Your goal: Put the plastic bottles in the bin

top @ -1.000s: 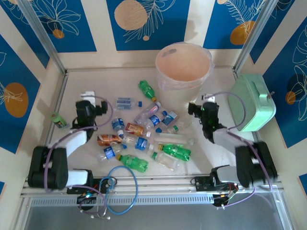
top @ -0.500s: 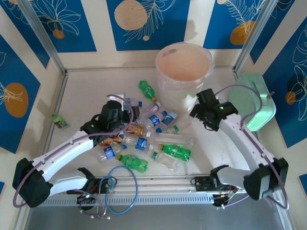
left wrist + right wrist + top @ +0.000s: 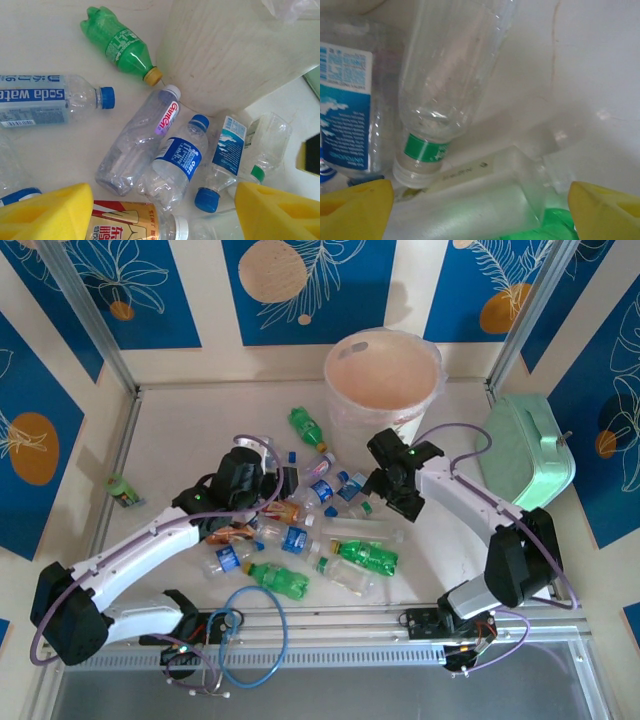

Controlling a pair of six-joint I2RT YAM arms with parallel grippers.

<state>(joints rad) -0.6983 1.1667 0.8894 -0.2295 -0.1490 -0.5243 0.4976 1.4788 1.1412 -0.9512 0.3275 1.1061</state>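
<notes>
The pale, scuffed bench (image 3: 190,420) is boxed in by cream walls hung with blue panels (image 3: 300,280) that carry white leaf drawings and orange discs, with slanting metal posts (image 3: 85,315) in the far corners. The bin (image 3: 375,425) stands upright at the far middle of the bench, and a mint-green case (image 3: 530,455) sits to its right against the side wall. The plastic bottles (image 3: 300,530) lie on their sides in a loose heap on the bench just in front of the bin, clear, green and orange-labelled ones mixed together, none of them in the bin. A blue cable loop (image 3: 250,640) hangs at the near rail. The left fingers (image 3: 47,210) stand apart above a cluster of blue-capped bottles and grip nothing; a green bottle (image 3: 122,47) lies with its cap close to the bin's wall. The right fingers (image 3: 355,207) are also spread wide and empty, above a clear bottle with a green neck band (image 3: 450,90) resting on the white surface.
</notes>
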